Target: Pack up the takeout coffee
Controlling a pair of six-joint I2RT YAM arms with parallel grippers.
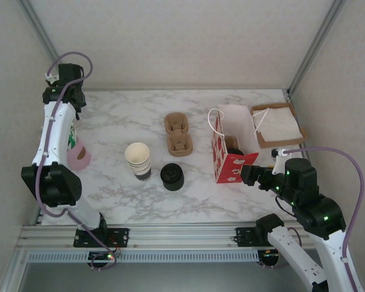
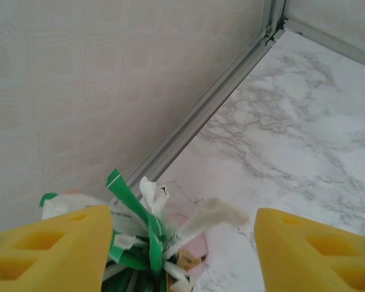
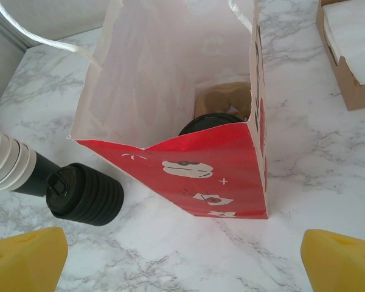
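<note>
Inside the red paper bag (image 3: 201,176) the takeout coffee (image 3: 214,123) can be spotted, black lid up. Right hand (image 3: 184,246) is held wide open just before the bag, left hand (image 2: 184,234) partly open, nothing grasped, above some packets (image 2: 140,210).

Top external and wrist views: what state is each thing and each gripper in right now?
paper bag, upright, mouth open
takeout coffee, lidded, upright inside the bag
cup stack, nested, upright, lidless
lid stack, stacked upright
cup carriers, empty, outside the bag
napkin box, open, napkins inside
left gripper, partly open, above the packets
right gripper, open, empty, facing the bag
</note>
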